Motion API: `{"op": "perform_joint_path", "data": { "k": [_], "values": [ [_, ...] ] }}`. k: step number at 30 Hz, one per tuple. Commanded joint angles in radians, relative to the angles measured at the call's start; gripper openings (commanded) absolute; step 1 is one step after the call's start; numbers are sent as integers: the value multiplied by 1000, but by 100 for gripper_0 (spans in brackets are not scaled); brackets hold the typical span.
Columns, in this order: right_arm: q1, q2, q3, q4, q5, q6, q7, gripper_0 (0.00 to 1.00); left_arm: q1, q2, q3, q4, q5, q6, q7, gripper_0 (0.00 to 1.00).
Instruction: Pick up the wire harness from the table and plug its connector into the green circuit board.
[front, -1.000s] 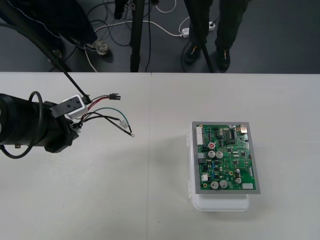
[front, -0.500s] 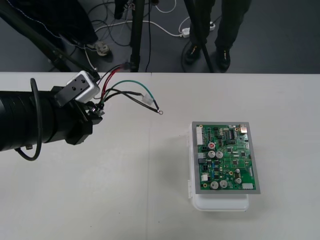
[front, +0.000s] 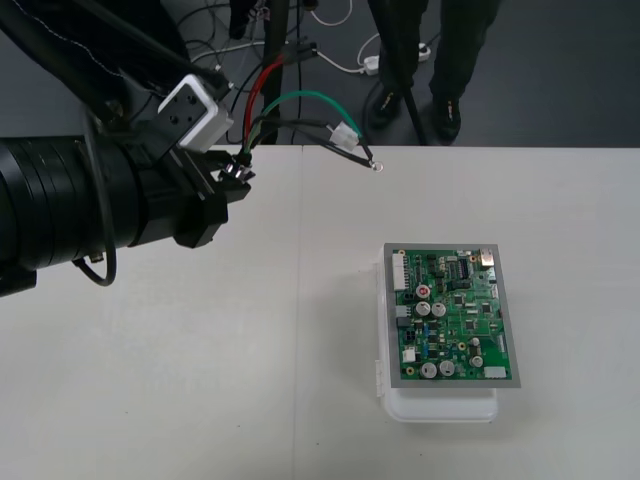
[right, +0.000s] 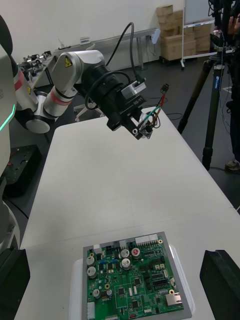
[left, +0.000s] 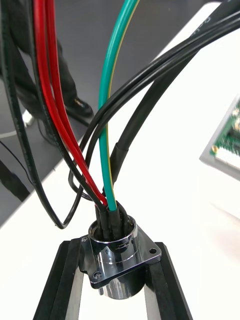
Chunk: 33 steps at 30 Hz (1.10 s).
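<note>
The left pincer holds the wire harness in the air above the table, well apart from the green circuit board and out toward the far edge from it. Its black fingers are clamped on either side of the round metal socket, whose flange rests across them. From the socket the red, black and green wires fan up and away. A small white connector and a ring terminal dangle on the side nearest the board. The black plug rides at the tip of the red wires, farthest from the board; against the dark floor it is hard to pick out, though it appears to hang free. The board sits flat on its white base, with no wire touching it. The right pincer is held back away from the board, its fingers set wide apart and gripping nothing.
</note>
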Motion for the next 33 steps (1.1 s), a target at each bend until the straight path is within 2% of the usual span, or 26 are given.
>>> {"op": "perform_joint_path", "data": {
  "k": [1, 7, 15, 18, 25, 33],
  "values": [
    [42, 51, 42, -2, 2, -6, 21, 100, -110, -18, -35, -34, -33, -22, -71, 0],
    [47, 29, 62, 1, -50, -6, 23, 100, -178, -18, -100, -34, -80, -22, -63, 0],
    [47, -50, 49, 1, -83, -6, 1, 100, -262, -16, -208, -32, -185, -10, -40, 0],
    [47, -72, 51, -5, -104, -6, -59, 100, -292, -18, -254, -11, -215, 21, 13, 0],
    [47, -76, 51, -65, -112, -6, -200, 100, -341, -19, -354, 28, -343, 84, -3, 0],
    [46, -70, 51, -128, -101, 146, -339, 100, -394, -91, -419, 120, -413, 130, -2, 0]
  ]
}}
